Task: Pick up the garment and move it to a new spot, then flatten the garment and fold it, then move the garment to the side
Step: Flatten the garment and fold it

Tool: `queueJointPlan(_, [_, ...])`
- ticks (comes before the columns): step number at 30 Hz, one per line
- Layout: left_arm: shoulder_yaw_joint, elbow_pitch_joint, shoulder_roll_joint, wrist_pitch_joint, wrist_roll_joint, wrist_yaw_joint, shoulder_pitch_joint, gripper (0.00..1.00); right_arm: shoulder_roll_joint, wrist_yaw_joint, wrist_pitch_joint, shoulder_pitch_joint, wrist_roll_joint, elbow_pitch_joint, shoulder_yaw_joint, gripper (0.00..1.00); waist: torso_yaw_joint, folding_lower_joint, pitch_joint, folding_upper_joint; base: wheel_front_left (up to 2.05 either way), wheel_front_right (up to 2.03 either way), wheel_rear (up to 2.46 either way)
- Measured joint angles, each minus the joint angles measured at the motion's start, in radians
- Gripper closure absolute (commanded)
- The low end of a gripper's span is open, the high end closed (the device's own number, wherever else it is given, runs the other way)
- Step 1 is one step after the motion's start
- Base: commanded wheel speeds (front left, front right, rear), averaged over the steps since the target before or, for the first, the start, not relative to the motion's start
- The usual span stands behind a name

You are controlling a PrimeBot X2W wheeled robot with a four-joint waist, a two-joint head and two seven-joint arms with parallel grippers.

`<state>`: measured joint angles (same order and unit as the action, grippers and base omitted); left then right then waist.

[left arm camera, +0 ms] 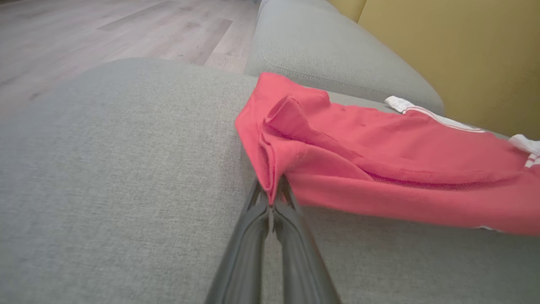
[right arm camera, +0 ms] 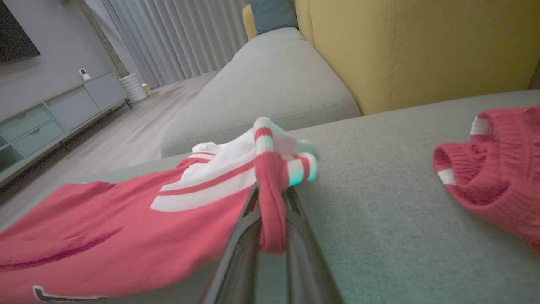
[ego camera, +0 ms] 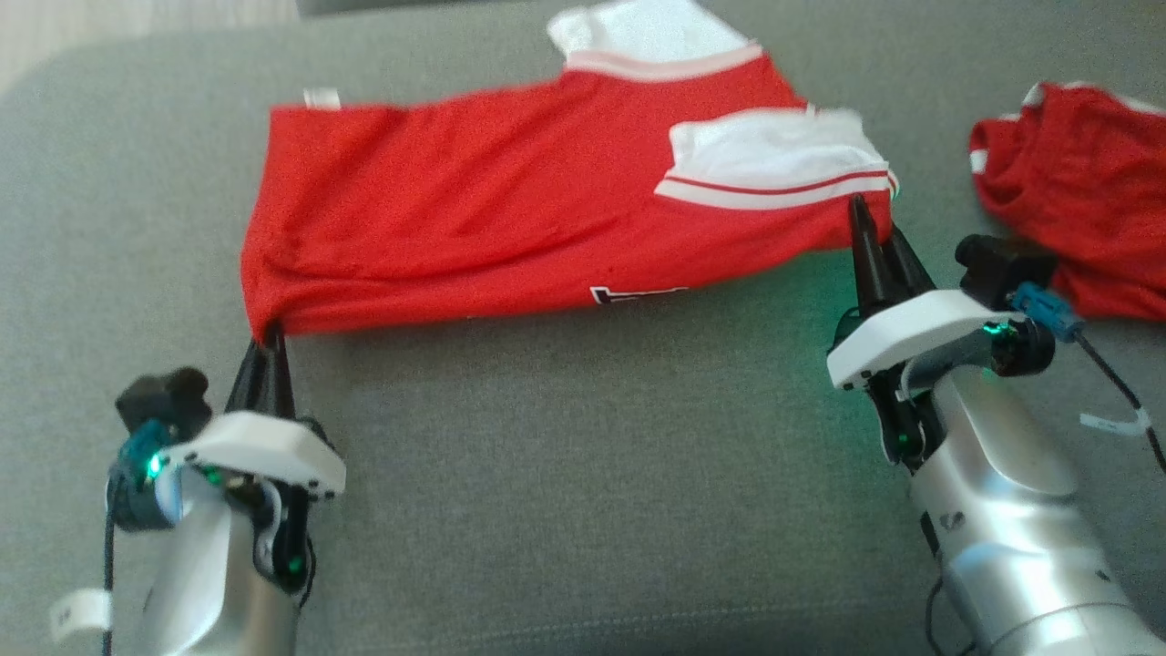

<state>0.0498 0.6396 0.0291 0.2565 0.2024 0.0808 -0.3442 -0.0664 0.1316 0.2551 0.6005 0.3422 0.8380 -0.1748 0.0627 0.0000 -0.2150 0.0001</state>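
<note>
- Two grippers pinch one garment (ego camera: 510,210): a red shirt with white, red-striped sleeves, lying spread across the middle of the grey seat (ego camera: 583,474) and reaching towards its far edge.
- Your left gripper (ego camera: 271,342) has its fingers pressed together on the garment's near left corner. In the left wrist view the red cloth bunches into an upright fold right at the tips.
- Your right gripper (ego camera: 876,228) is clamped on the near right corner, just below the white sleeve. In the right wrist view a strip of red hem hangs between the two fingers, with the striped sleeve crumpled just past them.
- The garment's near edge runs from one gripper to the other. A bit of white-outlined print shows along it, nearer your right side.
- The far sleeve lies at the seat's far edge, white side up.
- A red knit (ego camera: 1084,182) with white trim lies crumpled at the seat's right edge. It is apart from the garment and near your right wrist.
- A yellow backrest (right arm camera: 422,50) stands behind the seat.
- You can see a pale wood floor (left arm camera: 105,29) past the seat's left edge.
</note>
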Motion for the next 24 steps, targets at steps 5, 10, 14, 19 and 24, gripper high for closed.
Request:
queueJointPlan(5, [-0.002,-0.019,0.0,0.0,0.003,-0.001,0.081,1.0,0.0,0.0,0.0,-0.05,0.023,0.006,-0.004,1.0,-0.001,0.0,0.09,0.0,0.0,0.0,0.0])
queueJointPlan(10, [-0.048,-0.008,0.0,-0.001,0.038,-0.009,0.2,1.0,-0.015,0.0,-0.03,-0.154,0.063,0.006,-0.015,1.0,-0.005,-0.0001,0.163,0.0,0.0,0.0,0.0])
queueJointPlan(14, [-0.094,0.014,0.001,-0.001,0.061,-0.026,0.261,0.66,-0.027,0.0,-0.048,-0.222,0.08,-0.002,-0.016,0.87,-0.017,-0.0001,0.168,0.0,0.0,0.0,0.0])
queueJointPlan(19, [-0.111,0.0,0.003,-0.001,0.059,-0.059,0.229,0.0,-0.038,0.0,-0.049,-0.221,0.051,-0.022,0.011,0.0,-0.03,-0.0001,0.124,0.0,0.0,0.0,0.0])
queueJointPlan(24, [-0.118,-0.001,0.02,-0.001,0.008,-0.062,0.116,0.0,-0.037,0.0,-0.044,-0.146,-0.012,-0.051,0.031,0.0,-0.037,0.0,0.081,0.0,0.0,0.0,0.0])
